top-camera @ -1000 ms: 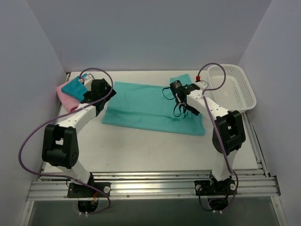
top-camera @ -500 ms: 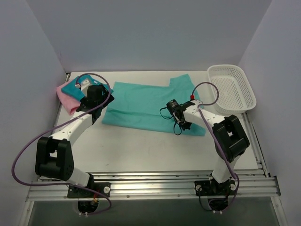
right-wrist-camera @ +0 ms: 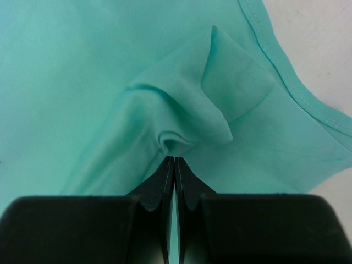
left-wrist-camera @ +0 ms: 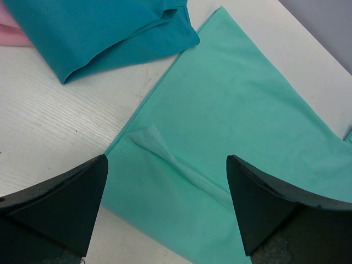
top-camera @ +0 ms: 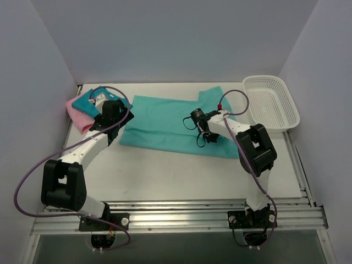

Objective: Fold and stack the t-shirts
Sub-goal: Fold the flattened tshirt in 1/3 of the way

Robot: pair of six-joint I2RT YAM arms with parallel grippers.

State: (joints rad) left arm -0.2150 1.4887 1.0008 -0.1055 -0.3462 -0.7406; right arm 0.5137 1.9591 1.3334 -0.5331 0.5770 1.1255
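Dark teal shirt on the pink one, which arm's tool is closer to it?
Left. The left tool hangs open right beside the dark teal shirt, over the sea-green shirt's edge. The right tool is farther off, shut on a pinch of the sea-green shirt.

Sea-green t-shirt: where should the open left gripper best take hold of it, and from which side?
Probably the small raised ridge near the sea-green t-shirt's near-left corner, from straight above: it stands off the table, between the left gripper's open fingers.
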